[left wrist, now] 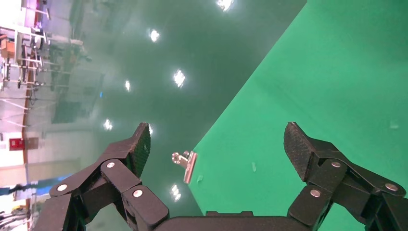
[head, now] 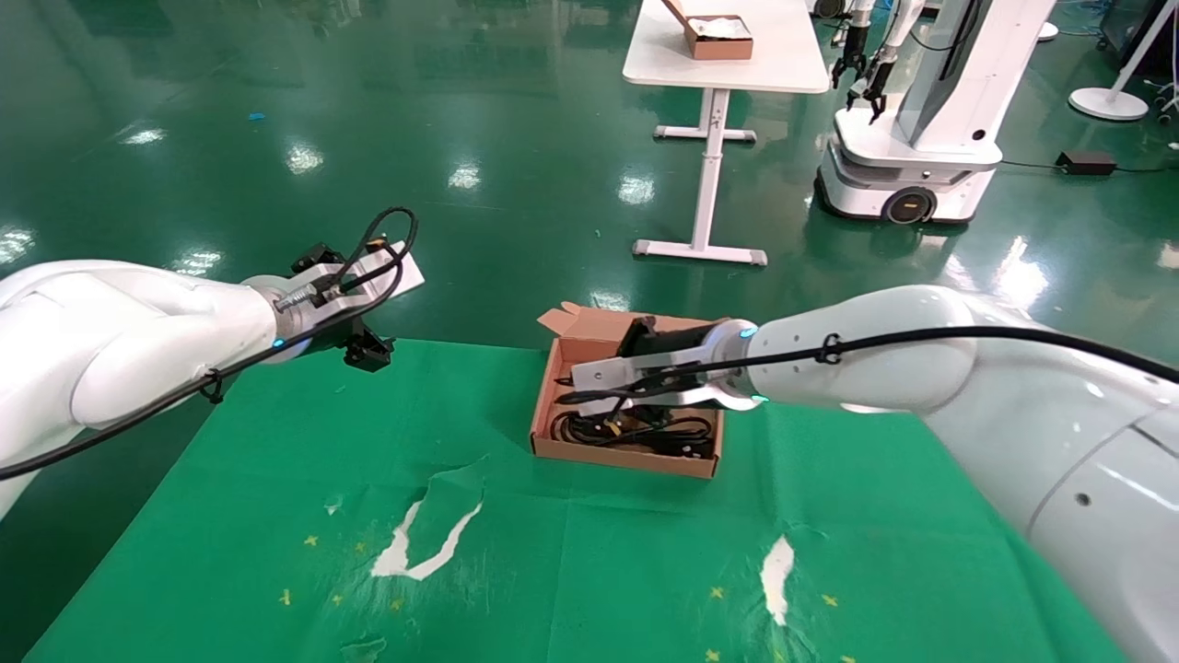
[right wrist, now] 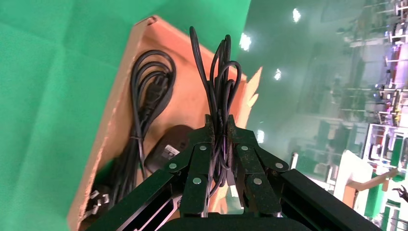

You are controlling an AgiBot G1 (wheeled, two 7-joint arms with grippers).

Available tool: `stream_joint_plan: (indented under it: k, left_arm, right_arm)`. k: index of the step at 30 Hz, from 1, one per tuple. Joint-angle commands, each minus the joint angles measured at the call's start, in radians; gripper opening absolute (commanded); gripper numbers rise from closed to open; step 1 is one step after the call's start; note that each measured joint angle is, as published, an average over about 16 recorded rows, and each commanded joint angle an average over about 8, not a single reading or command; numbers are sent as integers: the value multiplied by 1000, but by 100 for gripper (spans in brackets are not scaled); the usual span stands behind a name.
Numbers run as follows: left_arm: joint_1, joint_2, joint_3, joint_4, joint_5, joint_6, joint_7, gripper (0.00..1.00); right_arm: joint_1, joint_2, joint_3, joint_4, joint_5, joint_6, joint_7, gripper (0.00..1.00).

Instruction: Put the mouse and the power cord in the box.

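Note:
The brown cardboard box (head: 551,382) stands open on the green cloth, and its wall (right wrist: 111,122) also shows in the right wrist view. Inside it lies the coiled power cord (right wrist: 150,94), its pronged plug (right wrist: 95,199) at one end. The black mouse (right wrist: 167,147) rests beside the cord, label side up. My right gripper (right wrist: 219,120) hangs over the box, shut on the mouse's looped thin wire (right wrist: 219,72). In the head view this gripper (head: 645,343) is over the box's far half. My left gripper (left wrist: 216,139) hovers open and empty at the table's far left edge (head: 368,354).
A metal clip (left wrist: 185,164) holds the cloth at the table's corner. The cloth has torn white patches (head: 424,543) near the front. Beyond the table stand a white desk (head: 728,64) with a smaller brown box (head: 718,39) and another robot (head: 921,120).

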Motion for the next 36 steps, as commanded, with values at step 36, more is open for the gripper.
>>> stream_joint_plan:
  k: [36]
  left_arm:
    - [0, 1, 0, 0, 0, 0, 0, 100]
  right_arm:
    - [-47, 59, 81, 67, 61, -71, 32, 100]
